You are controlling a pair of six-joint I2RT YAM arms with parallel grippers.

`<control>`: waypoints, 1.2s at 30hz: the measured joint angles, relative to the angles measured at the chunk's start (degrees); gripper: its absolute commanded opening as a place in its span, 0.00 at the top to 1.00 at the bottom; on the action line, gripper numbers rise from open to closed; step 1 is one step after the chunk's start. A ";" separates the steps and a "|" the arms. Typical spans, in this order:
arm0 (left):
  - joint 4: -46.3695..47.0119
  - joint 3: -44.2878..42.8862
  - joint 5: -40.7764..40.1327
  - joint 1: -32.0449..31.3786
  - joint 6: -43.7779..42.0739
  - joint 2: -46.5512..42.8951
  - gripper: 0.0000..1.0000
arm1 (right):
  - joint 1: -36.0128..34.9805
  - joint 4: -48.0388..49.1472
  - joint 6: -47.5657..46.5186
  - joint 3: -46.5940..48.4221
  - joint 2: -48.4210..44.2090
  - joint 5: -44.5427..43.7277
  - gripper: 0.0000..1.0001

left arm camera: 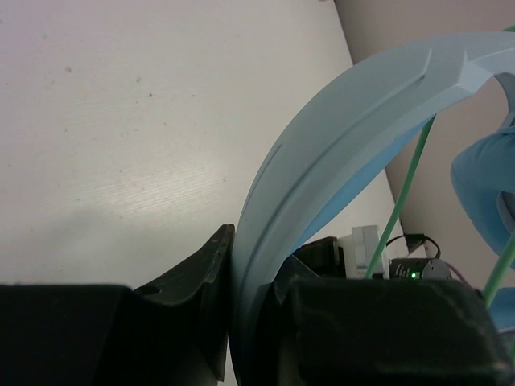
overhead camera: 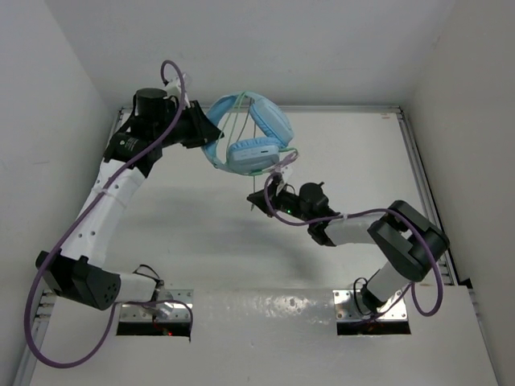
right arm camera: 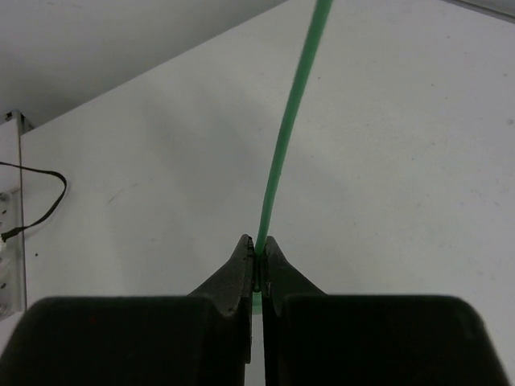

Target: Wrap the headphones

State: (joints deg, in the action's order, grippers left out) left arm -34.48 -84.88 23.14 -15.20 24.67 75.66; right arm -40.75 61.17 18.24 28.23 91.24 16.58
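Observation:
Light blue headphones (overhead camera: pixel 251 133) hang in the air above the back of the table. My left gripper (overhead camera: pixel 211 134) is shut on their headband (left arm camera: pixel 338 145), which runs up and to the right between the left gripper's (left arm camera: pixel 253 251) black fingers. One padded ear cup (left arm camera: pixel 483 185) shows at the right edge of the left wrist view. The thin green cord (right arm camera: pixel 290 121) hangs from the cups (overhead camera: pixel 278 165) down to my right gripper (overhead camera: pixel 269 193). In the right wrist view the right gripper (right arm camera: pixel 257 245) is shut on the cord, pinched at the fingertips and pulled taut.
White walls close in the white table at the left, back and right. A metal rail (overhead camera: pixel 420 173) runs along its right side. A thin black wire (right arm camera: pixel 36 197) lies at the table's edge. Purple cables (overhead camera: pixel 173 80) loop off both arms.

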 measured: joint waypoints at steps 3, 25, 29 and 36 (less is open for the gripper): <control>0.02 0.02 -1.31 1.86 0.63 0.31 1.00 | -2.60 -5.60 -2.25 5.38 2.51 -0.09 1.00; 7.74 12.15 -24.76 3.23 -11.69 15.41 1.00 | -16.39 -41.09 -12.39 34.14 10.40 1.03 1.00; 9.25 14.49 -32.35 1.22 -17.68 15.98 1.00 | -16.41 -51.78 -15.80 38.03 10.23 -1.42 1.00; 15.80 23.02 -43.06 -7.54 -29.22 15.85 1.00 | -16.46 -66.47 -26.86 44.44 6.73 -14.23 1.00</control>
State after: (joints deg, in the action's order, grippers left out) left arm -18.68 -61.87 -19.92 -22.74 -4.56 91.50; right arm -57.21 -5.30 -8.62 72.66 97.97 2.35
